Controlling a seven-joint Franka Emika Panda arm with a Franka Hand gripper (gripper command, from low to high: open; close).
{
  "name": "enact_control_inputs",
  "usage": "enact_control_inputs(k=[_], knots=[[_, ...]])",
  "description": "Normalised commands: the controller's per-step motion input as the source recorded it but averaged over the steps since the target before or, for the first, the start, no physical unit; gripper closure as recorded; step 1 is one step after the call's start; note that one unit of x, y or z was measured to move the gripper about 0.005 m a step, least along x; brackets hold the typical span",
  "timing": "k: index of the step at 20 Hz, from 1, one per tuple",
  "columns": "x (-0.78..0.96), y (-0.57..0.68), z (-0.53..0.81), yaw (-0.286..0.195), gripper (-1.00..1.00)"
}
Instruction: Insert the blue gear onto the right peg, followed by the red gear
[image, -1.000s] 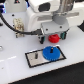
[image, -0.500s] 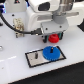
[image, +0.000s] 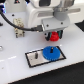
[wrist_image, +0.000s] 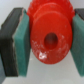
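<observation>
The blue gear already lies flat on the grey plate, at the end of the plate toward the exterior view's right, so judging by how it sits it appears to be seated on the right peg; the peg's dark tip shows through its centre hole, but I cannot confirm the fit. The other peg stands bare on the plate, beside the blue gear toward the exterior view's left. The step in hand is therefore the second one: bringing the red gear to the same peg. The gripper is closed on the red gear; in the wrist view the teal pads press against its smooth hub on both sides, and its centre hole faces the camera. In the exterior view the red gear hangs in the air just above and slightly behind the blue gear, clear of the plate and not yet touching anything. The next move calls for lining the red gear's hole up over the centre of the blue gear, keeping the disc level, then a straight descent until it rests on the blue gear, and only then opening the jaws. A small sideways offset would probably leave the hub catching on the peg tip.
</observation>
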Motion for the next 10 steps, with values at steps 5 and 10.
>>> enact_control_inputs(k=[5, 10], knots=[[0.53, -0.04, 0.52, 0.0, 1.0], [0.66, -0.03, 0.42, 0.0, 1.0]])
